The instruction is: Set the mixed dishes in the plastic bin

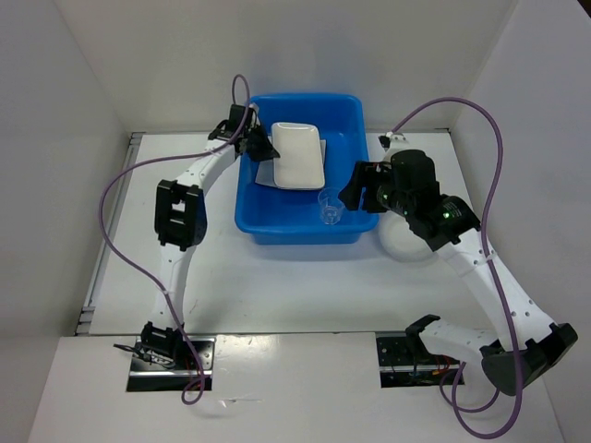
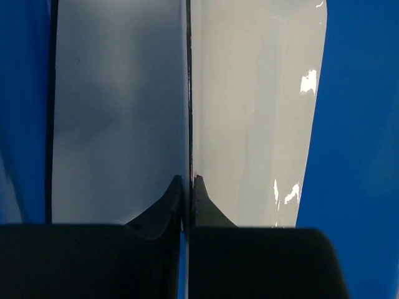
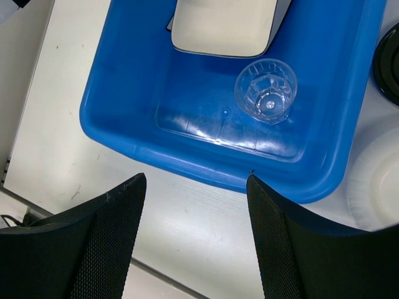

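Right jaws stand wide apart and empty above the near wall of the plastic bin (image 3: 206, 168). Just beyond them the small clear cup (image 3: 266, 90) sits upright on the bin floor. Farther ahead, also in the bin, the white rounded-rectangle plate (image 3: 221, 25) overlaps the flat square plate (image 2: 118, 112). Left jaws are closed, their tips at the white plate's dark rim; whether they pinch it I cannot tell. Right of the right jaws, outside the bin, the translucent round dish (image 3: 377, 180) and small black round plate (image 3: 388, 62) lie on the counter (image 3: 56, 112).

Left arm (image 1: 172, 277) and right arm (image 1: 494, 281): white links, black joint housings, a purple cable (image 1: 452, 102) looping along each. Black bases at the table's (image 1: 277, 286) near edge. Right hand's (image 3: 195, 179) fingers (image 3: 106, 237) are black, mesh-textured.
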Controlling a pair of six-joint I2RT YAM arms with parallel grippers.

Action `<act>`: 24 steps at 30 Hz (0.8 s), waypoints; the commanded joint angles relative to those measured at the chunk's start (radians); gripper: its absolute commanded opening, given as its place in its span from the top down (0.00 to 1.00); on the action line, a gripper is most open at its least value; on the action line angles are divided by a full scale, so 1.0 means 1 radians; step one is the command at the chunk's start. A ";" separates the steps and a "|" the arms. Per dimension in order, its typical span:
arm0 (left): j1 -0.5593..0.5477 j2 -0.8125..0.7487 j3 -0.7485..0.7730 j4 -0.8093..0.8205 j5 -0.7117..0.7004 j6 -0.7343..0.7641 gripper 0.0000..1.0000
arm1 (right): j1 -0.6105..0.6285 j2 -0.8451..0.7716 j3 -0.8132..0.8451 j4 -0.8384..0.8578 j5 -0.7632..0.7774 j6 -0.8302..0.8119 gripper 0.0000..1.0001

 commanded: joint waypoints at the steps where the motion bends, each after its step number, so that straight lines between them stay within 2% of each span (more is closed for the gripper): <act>1: 0.006 -0.012 0.080 0.088 0.005 -0.031 1.00 | -0.007 -0.023 0.045 -0.014 0.013 0.007 0.29; 4: -0.003 0.011 0.103 0.051 -0.008 -0.031 1.00 | -0.007 -0.032 0.054 -0.014 0.022 0.007 0.29; 15: -0.031 0.064 0.186 -0.073 -0.227 0.074 1.00 | -0.007 -0.032 0.054 -0.032 0.031 0.007 0.29; 21: -0.031 0.082 0.195 -0.096 -0.262 0.093 1.00 | -0.007 -0.043 0.054 -0.041 0.040 0.007 0.29; 24: -0.031 0.082 0.195 -0.109 -0.284 0.102 0.94 | -0.007 -0.052 0.054 -0.051 0.050 0.007 0.29</act>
